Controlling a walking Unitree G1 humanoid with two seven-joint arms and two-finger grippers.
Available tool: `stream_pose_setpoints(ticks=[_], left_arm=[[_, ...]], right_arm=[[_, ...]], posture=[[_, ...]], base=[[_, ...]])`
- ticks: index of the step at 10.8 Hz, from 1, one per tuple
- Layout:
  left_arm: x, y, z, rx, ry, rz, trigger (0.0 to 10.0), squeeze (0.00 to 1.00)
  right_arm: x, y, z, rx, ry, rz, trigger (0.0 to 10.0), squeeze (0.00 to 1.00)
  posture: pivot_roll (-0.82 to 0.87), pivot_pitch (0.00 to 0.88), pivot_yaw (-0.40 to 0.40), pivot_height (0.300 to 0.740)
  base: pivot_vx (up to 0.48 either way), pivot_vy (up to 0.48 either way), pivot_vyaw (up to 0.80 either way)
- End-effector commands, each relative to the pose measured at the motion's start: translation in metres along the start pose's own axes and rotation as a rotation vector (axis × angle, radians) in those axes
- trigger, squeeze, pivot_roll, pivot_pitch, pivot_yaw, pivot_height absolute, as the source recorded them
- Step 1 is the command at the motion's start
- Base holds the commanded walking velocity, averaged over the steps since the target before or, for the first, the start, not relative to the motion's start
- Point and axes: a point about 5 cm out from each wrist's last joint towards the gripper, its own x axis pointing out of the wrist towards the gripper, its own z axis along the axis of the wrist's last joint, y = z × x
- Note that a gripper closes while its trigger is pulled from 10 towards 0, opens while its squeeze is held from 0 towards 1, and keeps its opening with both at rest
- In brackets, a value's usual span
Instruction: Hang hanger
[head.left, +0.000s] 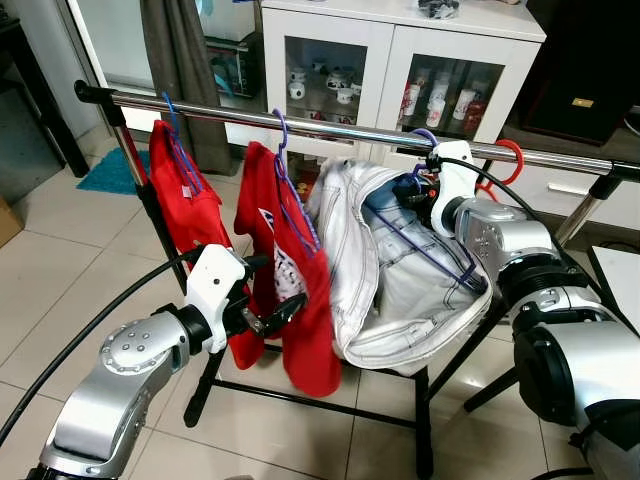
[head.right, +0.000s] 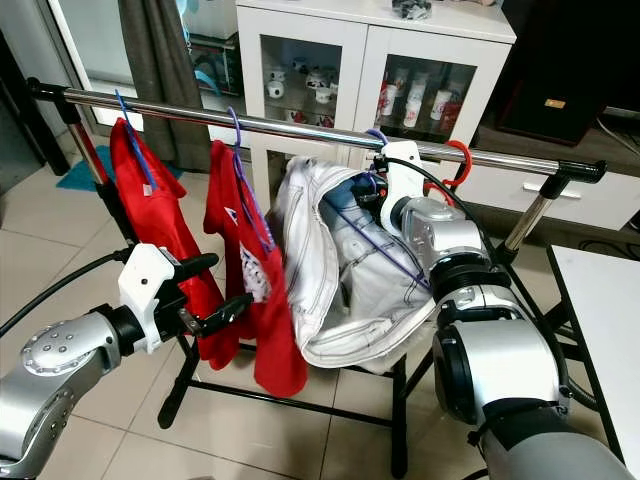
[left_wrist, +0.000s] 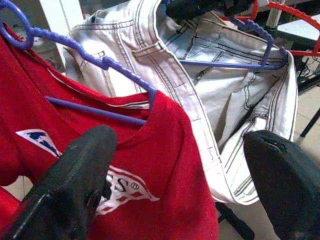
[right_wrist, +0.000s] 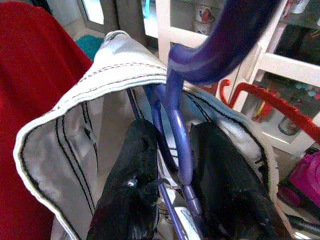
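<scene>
Purple plastic hanger (right_wrist: 175, 130) (white denim bottoms (head.left: 390, 290)), right gripper (right_wrist: 175, 165) pinching neck

Head pair overhead — wrists close-in

Beige tiled floor (head.left: 60, 290) — white glass-fronted cabinet (head.left: 400, 60)

Even, fairly bright indoor light fills both head views, with colours clear and little blur. The chrome rail (head.left: 340, 128) carries a long white glare streak, and the tiled floor (head.left: 60, 270) shows pale sheen at the left. Shadows under the rack are soft. In the left wrist view the two black fingers (left_wrist: 70, 185) at the bottom are out of focus. The right wrist view is softer overall, its purple hanger hook (right_wrist: 220, 40) at the top blurred.
</scene>
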Motion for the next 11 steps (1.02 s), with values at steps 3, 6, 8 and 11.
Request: stream_pose_setpoints(ticks=[3,6,8,11], left_arm=[[0.0025,0.0002,0.0010,0.010,0.005,-0.015,10.0,0.24],[0.0017,0.0005,0.0004,0.010,0.007,-0.016,10.0,0.24],[0.0012,0.0007,0.0002,0.012,0.008,-0.016,10.0,0.24],[0.0009,0.0010,0.0005,0.016,0.010,-0.018,10.0,0.24]], right_arm=[[-0.0009,-0.0011,-0.0072,0.046,0.054,0.024,0.0,0.00],[-0.0008,0.0006,-0.0073,0.055,0.060,0.041,0.0,0.00],[-0.0006,0.0012,-0.0071,0.059,0.058,0.046,0.0,0.00],[-0.0006,0.0017,-0.0068,0.073,0.046,0.049,0.0,0.00]], posture=[[0.10,0.000,-0.024,0.740],[0.10,0.000,-0.024,0.740],[0.10,0.000,-0.025,0.740],[0.10,0.000,-0.023,0.740]], base=[[0.000,0.000,0.00],[0.000,0.000,0.00],[0.000,0.000,0.00],[0.000,0.000,0.00]])
